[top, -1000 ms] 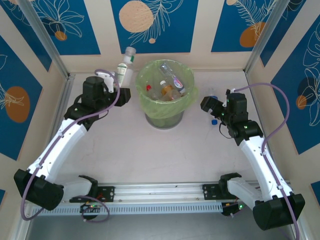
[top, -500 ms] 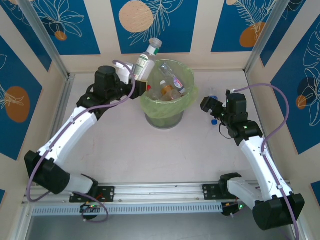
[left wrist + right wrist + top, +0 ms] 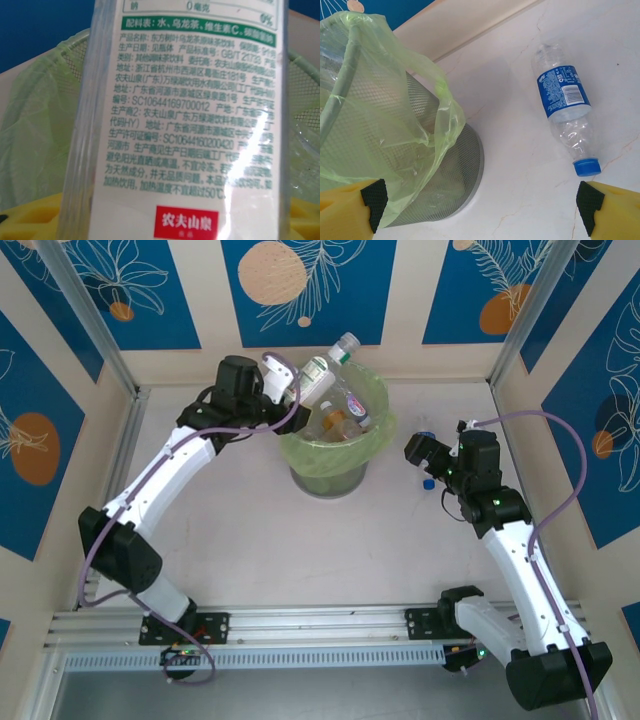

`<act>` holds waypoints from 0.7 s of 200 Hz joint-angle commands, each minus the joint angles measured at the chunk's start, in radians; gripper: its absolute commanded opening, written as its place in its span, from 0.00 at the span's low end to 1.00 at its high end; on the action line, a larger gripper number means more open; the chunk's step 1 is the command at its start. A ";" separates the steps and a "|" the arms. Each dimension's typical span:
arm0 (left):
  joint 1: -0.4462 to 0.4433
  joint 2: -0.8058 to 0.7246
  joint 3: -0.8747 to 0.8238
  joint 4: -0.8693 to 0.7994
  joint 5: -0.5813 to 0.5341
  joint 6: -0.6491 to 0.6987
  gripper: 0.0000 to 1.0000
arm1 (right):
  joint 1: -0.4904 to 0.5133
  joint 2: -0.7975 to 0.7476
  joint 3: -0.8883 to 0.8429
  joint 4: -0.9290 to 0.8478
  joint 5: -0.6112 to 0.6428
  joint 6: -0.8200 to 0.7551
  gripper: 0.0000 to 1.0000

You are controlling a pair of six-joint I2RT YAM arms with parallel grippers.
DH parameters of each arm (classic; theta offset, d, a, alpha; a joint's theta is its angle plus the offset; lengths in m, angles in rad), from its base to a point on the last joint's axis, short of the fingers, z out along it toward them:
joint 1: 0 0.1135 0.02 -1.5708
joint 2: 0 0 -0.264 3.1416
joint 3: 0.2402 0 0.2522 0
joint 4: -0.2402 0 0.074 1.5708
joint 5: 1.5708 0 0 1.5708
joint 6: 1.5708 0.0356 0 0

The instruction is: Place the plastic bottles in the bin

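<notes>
— Is the left pincer [image 3: 302,381] gripping that thing properly?
— It's clamping tight on the clear plastic bottle with the white printed label [image 3: 190,125]. In the left wrist view the yellow fingers [image 3: 30,220] are pressing in on both sides at the bottom of the frame.
— Where's it hanging?
— Upper middle of the overhead view. It's tilting, white cap pointing up and right, over the upper left rim of the round grey mesh bin lined with a lime-green bag [image 3: 292,448].
— So what's worrying you?
— It's sitting over the edge, not over the middle. If the pincer lets go here, I reckon the base could be catching the rim and tipping the bottle out onto the pale table [image 3: 300,540]. And the heap of plastic bottles inside [image 3: 338,416] is lying close to the top, so a drop could be bouncing off them.
— And the arm itself?
— It's reaching right beside the bag. A nudge could be shoving the bin sideways, I'd guess.
— The right pincer [image 3: 480,212]?
— Gaping wide, holding nothing, touching nothing. It's hovering at the right middle of the overhead view. Ahead of it the clear plastic bottle with the blue label and blue cap [image 3: 565,102] is lying on its side on the table, near the bin's foot but apart from it.
</notes>
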 commanded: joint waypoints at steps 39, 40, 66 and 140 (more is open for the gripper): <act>-0.008 0.015 0.089 -0.033 0.033 0.062 0.94 | -0.009 -0.011 -0.022 -0.005 0.008 0.007 0.99; -0.007 0.014 0.089 -0.031 0.033 0.060 0.95 | -0.009 -0.010 -0.022 -0.004 0.008 0.007 0.99; -0.006 0.010 0.089 0.000 0.048 0.011 1.00 | -0.010 0.000 -0.031 0.013 -0.002 0.010 0.99; -0.007 -0.099 -0.045 0.119 0.058 -0.130 1.00 | -0.028 0.123 -0.002 0.018 -0.076 -0.033 0.99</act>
